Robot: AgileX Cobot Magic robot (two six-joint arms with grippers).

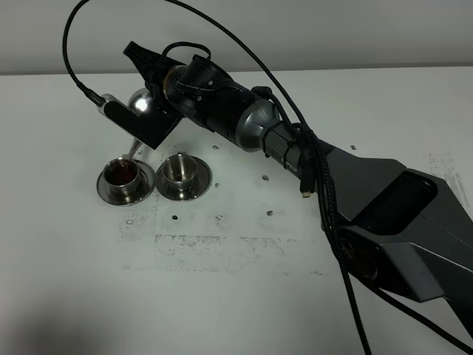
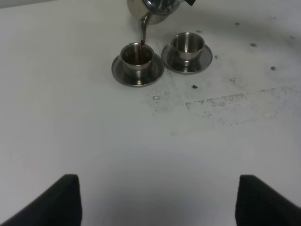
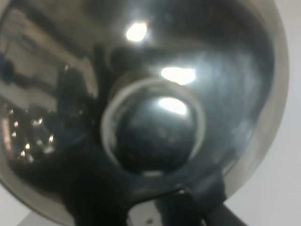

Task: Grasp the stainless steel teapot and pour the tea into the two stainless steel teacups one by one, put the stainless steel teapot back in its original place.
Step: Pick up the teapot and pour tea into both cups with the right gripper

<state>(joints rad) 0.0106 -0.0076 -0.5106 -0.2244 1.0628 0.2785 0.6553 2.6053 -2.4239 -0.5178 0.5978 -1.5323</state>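
1. A white table fills most of the high view. A plain pale wall rises behind its far edge.
2. The tabletop is matt. Grey scuffs lie in front of the cups and again near the right edge, small dark dots are scattered about, and a soft shadow falls on the near left corner.
3. The dark right arm reaches across from the right of the high view to the left side, with a black cable looping over it.
4. The right hand is pinched on the pot. It holds the pot in the air, tipped, with the spout pointing down over the left cup.
5. A thin stream of tea runs from the spout into that cup, which holds reddish-brown liquid.
6. The right cup stands just beside it and shows bare steel inside.
7. Each cup sits on its own saucer. The saucer rims are side by side, but I cannot tell whether they touch.
8. The right wrist view is filled by the pot's blurred domed lid and round knob, which mirror bright lights.
9. The left hand is spread. Its dark fingertips stand at the frame's corners with bare table between them, well apart from the cups.
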